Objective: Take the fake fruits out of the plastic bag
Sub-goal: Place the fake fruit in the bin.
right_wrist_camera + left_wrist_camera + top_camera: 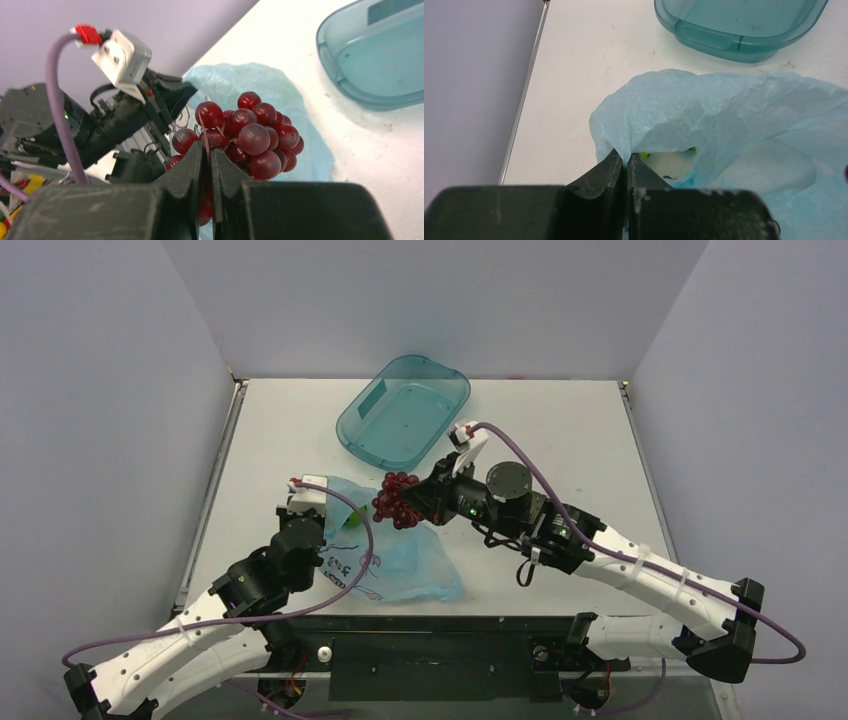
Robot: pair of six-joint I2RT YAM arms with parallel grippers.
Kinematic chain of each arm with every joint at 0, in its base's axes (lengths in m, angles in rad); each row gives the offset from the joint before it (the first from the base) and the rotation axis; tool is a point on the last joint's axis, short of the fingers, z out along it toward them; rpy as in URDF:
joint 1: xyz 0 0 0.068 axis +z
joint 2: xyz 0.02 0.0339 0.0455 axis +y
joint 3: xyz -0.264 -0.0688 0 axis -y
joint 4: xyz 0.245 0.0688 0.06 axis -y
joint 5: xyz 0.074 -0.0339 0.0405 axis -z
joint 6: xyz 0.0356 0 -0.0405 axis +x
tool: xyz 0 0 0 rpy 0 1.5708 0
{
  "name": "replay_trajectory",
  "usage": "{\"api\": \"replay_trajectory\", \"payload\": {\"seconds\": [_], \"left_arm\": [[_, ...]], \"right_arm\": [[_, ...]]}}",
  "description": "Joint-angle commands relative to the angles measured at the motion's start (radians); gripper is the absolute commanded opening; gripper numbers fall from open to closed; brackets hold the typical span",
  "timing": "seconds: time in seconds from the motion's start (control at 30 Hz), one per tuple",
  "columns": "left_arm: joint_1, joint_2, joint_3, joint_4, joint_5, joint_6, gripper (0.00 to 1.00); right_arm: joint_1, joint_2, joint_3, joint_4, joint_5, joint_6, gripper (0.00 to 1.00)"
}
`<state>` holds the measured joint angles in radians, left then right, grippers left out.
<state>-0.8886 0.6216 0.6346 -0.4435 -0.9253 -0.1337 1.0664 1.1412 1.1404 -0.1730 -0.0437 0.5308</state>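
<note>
Gripping the bunch of grapes (250, 135) between its two fingers, the right gripper (210, 155) is closed on the near side of the bunch, and the dark red berries stick out past the fingertips. In the top view these grapes (395, 498) sit at the tip of the right gripper (418, 502), over the far edge of the plastic bag (400, 565) and a little on the near side of the teal tub (405, 405). I cannot tell if they touch the bag.

The left gripper (627, 162) is also closed; it pinches the thin rim of the plastic bag (724, 110) between its fingers and holds the mouth open like a small arch. Inside this opening only small pieces of yellow-green show. From above, a green fruit (353, 519) lies at the mouth of the bag, just beside the left gripper (322, 520).

The bag lies on the white table (560, 440), light blue and crinkled. Dark print (345, 568) is on its left part, but the marks are too small to read. The tub has a darker rectangular patch (375, 400) on one wall, and any writing there cannot be read.
</note>
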Motion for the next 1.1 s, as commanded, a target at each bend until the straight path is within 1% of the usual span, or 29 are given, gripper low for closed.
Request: {"api": "replay_trajectory", "payload": {"seconds": [0.0,0.13,0.27,0.43,0.57,0.67,0.77,0.83,0.93,1.03,1.07], "left_arm": [[-0.004,0.010,0.038,0.010,-0.026,0.007,0.00],[-0.004,0.027,0.038,0.010,-0.022,0.009,0.00],[-0.005,0.036,0.038,0.011,-0.020,0.011,0.00],[-0.004,0.036,0.040,0.011,-0.026,0.014,0.00],[-0.004,0.022,0.036,0.016,-0.034,0.016,0.00],[-0.004,0.013,0.033,0.021,-0.035,0.021,0.00],[-0.004,0.013,0.030,0.029,-0.036,0.026,0.00],[-0.005,0.019,0.028,0.035,-0.035,0.032,0.00],[-0.005,0.030,0.028,0.038,-0.035,0.037,0.00],[-0.004,0.043,0.028,0.038,-0.035,0.038,0.00],[-0.004,0.047,0.028,0.037,-0.035,0.040,0.00]], "right_arm": [[-0.044,-0.053,0.102,0.032,0.015,-0.053,0.00],[-0.094,-0.036,0.149,0.045,0.120,-0.087,0.00],[-0.184,0.017,0.172,0.095,0.199,-0.093,0.00],[-0.285,0.107,0.166,0.236,0.228,-0.083,0.00],[-0.364,0.267,0.205,0.287,0.227,-0.092,0.00],[-0.438,0.413,0.252,0.333,0.198,-0.041,0.00],[-0.493,0.538,0.321,0.376,0.135,0.013,0.00],[-0.527,0.629,0.418,0.381,0.121,0.042,0.00],[-0.544,0.767,0.534,0.355,0.112,0.038,0.00],[-0.554,0.881,0.676,0.314,0.140,0.008,0.00],[-0.555,0.901,0.700,0.296,0.156,0.003,0.00]]}}
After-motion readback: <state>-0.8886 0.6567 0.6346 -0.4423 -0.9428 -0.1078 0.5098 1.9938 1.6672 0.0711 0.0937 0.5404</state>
